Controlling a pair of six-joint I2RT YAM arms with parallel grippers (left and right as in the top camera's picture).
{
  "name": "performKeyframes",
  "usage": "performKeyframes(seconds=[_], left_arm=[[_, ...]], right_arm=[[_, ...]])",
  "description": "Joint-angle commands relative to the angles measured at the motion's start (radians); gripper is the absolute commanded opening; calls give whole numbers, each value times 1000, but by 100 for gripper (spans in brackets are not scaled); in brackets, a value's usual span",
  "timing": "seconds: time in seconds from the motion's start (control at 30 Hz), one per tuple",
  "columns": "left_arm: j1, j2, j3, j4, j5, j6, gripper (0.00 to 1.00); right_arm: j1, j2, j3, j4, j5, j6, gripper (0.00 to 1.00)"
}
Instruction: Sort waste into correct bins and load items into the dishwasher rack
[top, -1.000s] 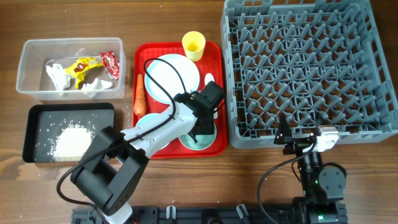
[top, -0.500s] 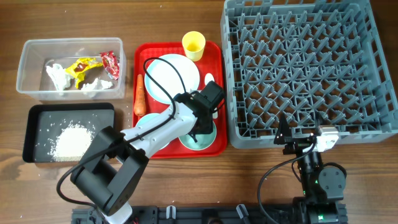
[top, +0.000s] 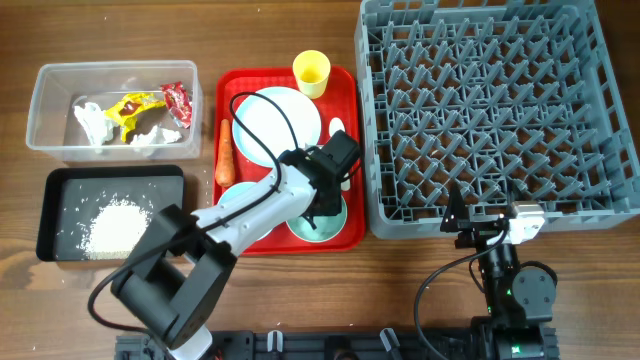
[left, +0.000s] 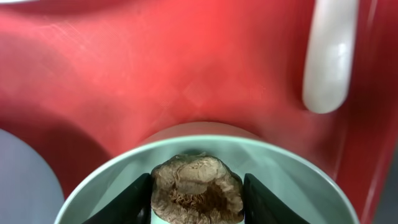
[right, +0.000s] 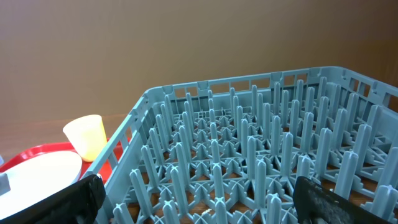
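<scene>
My left gripper (top: 318, 214) reaches down into a pale green bowl (top: 299, 232) at the front of the red serving tray (top: 347, 100). In the left wrist view its fingers (left: 197, 200) press both sides of the small brown food lump (left: 196, 183) inside that bowl (left: 292, 169). The white spoon (left: 329, 56) lies on the tray beyond; it also shows overhead (top: 338, 127). The pale blue plate (top: 280, 120), yellow cup (top: 311, 72), orange carrot (top: 224, 155) and a second bowl (top: 238, 190) are on the tray. My right gripper (top: 472, 222) is open and empty at the grey rack's (top: 490, 110) front edge.
The clear tub (top: 45, 78) at the far left holds yellow and red wrappers (top: 140, 105) and white tissue wads (top: 90, 122). The black tray (top: 60, 182) in front of it holds white rice (top: 118, 224). The right wrist view looks across the rack pegs (right: 249, 155).
</scene>
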Motion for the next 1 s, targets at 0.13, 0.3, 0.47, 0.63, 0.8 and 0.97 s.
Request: performKeyframes(seconds=[0.13, 0.3, 0.47, 0.63, 0.8, 0.97], left_arm=[[6, -179, 13, -35, -14, -1, 48], [108, -275, 13, -107, -13, 29, 48], [152, -282, 13, -110, 117, 76, 50], [75, -212, 6, -60, 127, 72, 49], [45, -112, 6, -34, 125, 43, 50], [48, -58, 6, -29, 102, 43, 52]], right_arm=[[1, -2, -1, 6, 10, 7, 100], [1, -2, -1, 6, 10, 6, 100], [1, -2, -1, 6, 10, 7, 100], [1, -2, -1, 6, 10, 7, 100], [1, -2, -1, 6, 10, 6, 100], [1, -2, -1, 6, 10, 6, 100]])
